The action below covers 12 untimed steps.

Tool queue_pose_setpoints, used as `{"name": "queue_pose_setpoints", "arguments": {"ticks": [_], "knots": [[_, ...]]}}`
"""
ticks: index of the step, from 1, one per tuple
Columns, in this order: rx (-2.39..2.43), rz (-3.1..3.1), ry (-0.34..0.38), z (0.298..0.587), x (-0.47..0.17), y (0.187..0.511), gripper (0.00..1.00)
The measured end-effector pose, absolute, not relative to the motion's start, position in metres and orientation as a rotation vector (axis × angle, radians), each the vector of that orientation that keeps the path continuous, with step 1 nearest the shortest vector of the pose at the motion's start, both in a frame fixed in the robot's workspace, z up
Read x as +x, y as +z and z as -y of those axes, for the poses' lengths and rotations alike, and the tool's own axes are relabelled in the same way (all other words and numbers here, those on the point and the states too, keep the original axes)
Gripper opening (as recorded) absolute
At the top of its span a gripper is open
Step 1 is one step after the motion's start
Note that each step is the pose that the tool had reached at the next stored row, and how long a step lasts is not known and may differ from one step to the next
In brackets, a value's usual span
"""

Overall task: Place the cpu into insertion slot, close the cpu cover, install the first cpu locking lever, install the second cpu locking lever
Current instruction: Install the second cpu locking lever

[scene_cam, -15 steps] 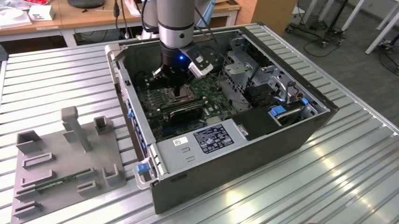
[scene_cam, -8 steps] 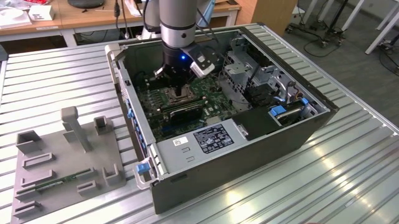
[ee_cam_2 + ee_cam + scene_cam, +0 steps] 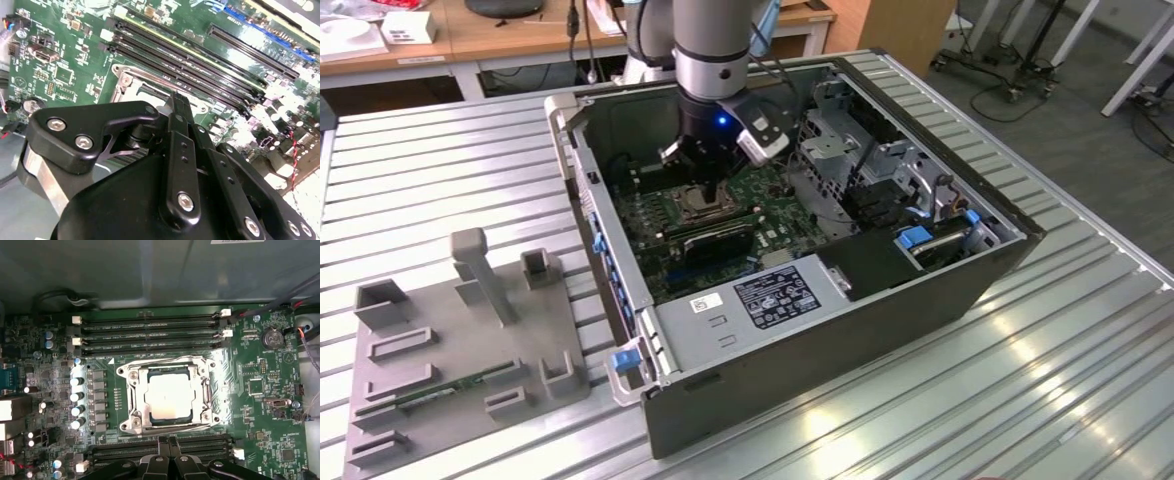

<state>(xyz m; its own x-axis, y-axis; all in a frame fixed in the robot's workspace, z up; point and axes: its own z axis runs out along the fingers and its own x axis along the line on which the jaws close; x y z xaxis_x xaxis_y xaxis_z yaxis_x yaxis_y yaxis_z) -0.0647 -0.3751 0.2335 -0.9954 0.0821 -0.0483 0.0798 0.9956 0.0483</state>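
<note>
The cpu (image 3: 170,397) lies flat in the insertion slot (image 3: 136,390), its pale face framed by the cpu cover (image 3: 207,390), which lies down flat around it in the first wrist view. The gripper (image 3: 168,445) sits at the socket's 6 o'clock side in that picture, its two black fingers pressed together with nothing between them, tips over the nearer memory slots (image 3: 160,447). In the second wrist view the gripper (image 3: 176,100) and its black linkage hide most of the socket, leaving one corner of the metal frame (image 3: 125,75) showing at about 10 o'clock of the fingertips. Whether the locking levers are latched is hard to make out. Four long memory slots (image 3: 150,332) run beyond the socket at 12 o'clock, and a round coin battery (image 3: 273,337) sits at roughly 2 o'clock. In the exterior view the motherboard (image 3: 781,225) lies inside an open computer case (image 3: 854,330) on a slatted metal table (image 3: 1067,380), with the arm (image 3: 711,50) reaching down into it; a grey fixture tray (image 3: 454,350) stands at the case's 9 o'clock.
</note>
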Motion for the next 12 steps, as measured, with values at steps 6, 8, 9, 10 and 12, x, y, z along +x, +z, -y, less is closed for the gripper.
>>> {"name": "queue_pose_setpoints", "arguments": {"ticks": [6,8,9,10,12], "knots": [[0.125,-3.088,0.072,0.362,-0.064,0.233,0.11],[0.125,-3.088,0.072,0.358,-0.064,0.233,0.11],[0.125,-3.088,0.072,0.357,-0.064,0.233,0.11],[0.125,-3.088,0.072,0.356,-0.064,0.232,0.11],[0.125,-3.088,0.072,0.355,-0.063,0.232,0.11]]}}
